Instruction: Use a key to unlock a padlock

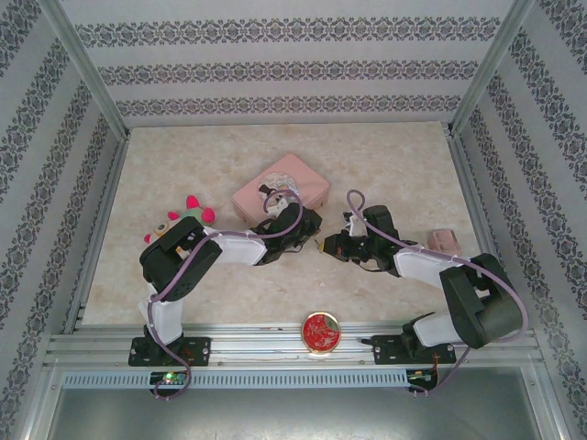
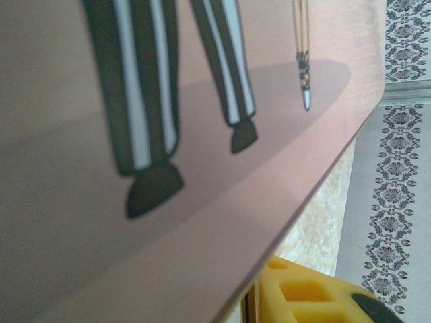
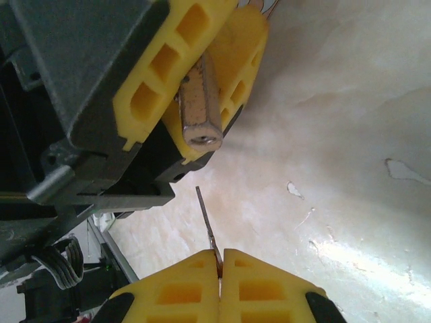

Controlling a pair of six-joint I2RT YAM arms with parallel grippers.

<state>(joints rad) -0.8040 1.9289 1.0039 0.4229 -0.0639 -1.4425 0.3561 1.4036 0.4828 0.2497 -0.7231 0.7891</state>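
The left arm (image 1: 238,246) goes up from its base at the near left corner of the tabletop (image 1: 394,165). It bends at the elbow and reaches right, to the middle. The right arm (image 1: 422,266) does the same from the near right corner and reaches left. The two tips nearly meet in the middle of the tabletop, just in front of the pink box (image 1: 280,188).

The left jaws are narrow and pinch the padlock (image 3: 201,108) between their yellow fingers (image 3: 158,74). The padlock is up off the tabletop, with its flat end pointing at the right jaws. The right jaws are pressed tight on the key (image 3: 209,225). The key sticks out thin and tilted, and its tip is near the padlock with a small gap between them.

The loop of the padlock is hidden between the fingers. Most of the key is hidden inside the right jaws, and just its thin edge shows. From above, the padlock and key are too small to make out. In the left wrist view the box lid is very close and blurry. Its picture is cut off, so you see two striped legs and shoes. A bit of yellow finger (image 2: 303,296) peeks in at the bottom.
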